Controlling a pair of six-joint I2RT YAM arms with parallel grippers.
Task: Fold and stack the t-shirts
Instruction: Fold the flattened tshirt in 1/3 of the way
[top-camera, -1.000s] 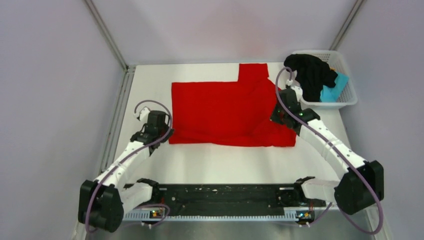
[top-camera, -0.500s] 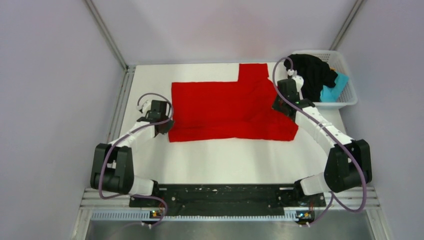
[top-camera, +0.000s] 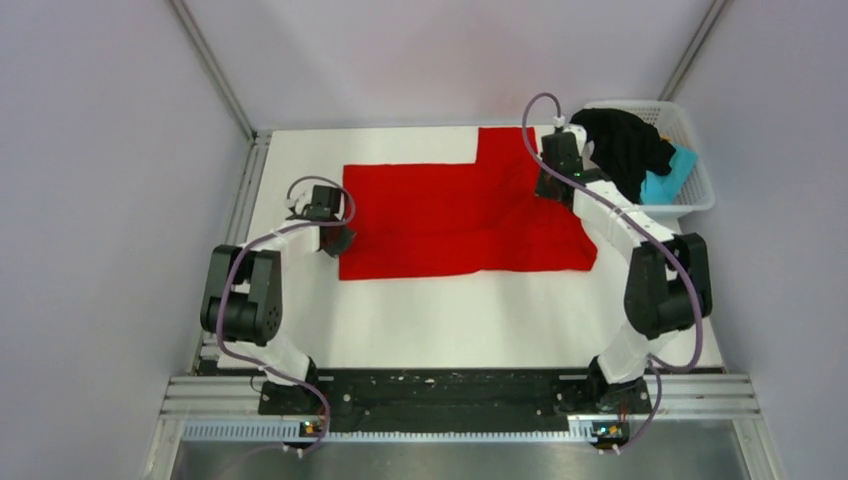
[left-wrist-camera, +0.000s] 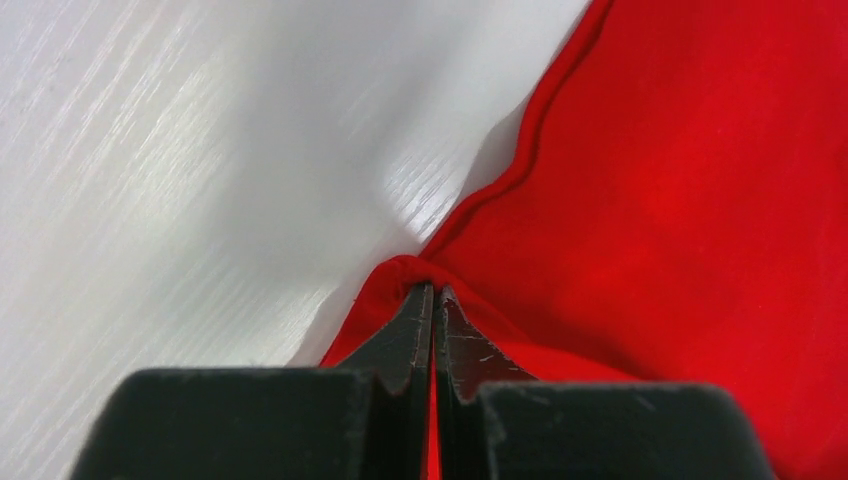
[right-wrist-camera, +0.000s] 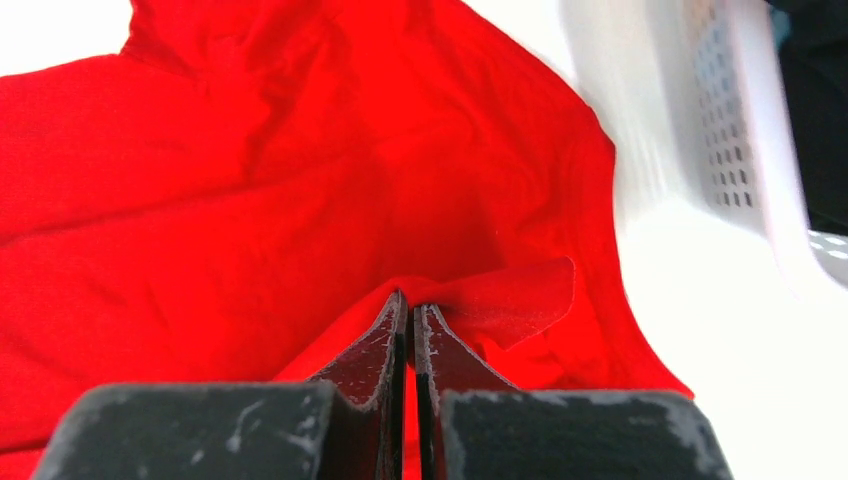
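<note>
From above, the red t-shirt (top-camera: 455, 215) lies spread over the far half of the table (top-camera: 450, 320), with one sleeve reaching toward the far edge. Its near hem runs roughly straight. Bare table stretches from that hem to the arm bases, the widest open room. A narrower bare strip runs between the shirt's left edge and the table's left side. On the right the room is tight: the white lattice basket (top-camera: 697, 205) sits at the far right corner, holding the black t-shirt (top-camera: 625, 145) and the teal t-shirt (top-camera: 665, 185). The right arm reaches in just beside the basket. The left end effector (top-camera: 336, 240) sits on the shirt's left edge, above the near left corner. The right end effector (top-camera: 548, 188) sits on the shirt's right side, where the cloth is rumpled. From this height neither grip can be judged.

The left wrist view settles it: the jaws are pressed together, pinching a small raised fold of the red hem, with bare table to the left.

The right wrist view shows its jaws likewise clamped on red cloth, a loose flap lifted beside the tips. The basket wall is close on the right.
</note>
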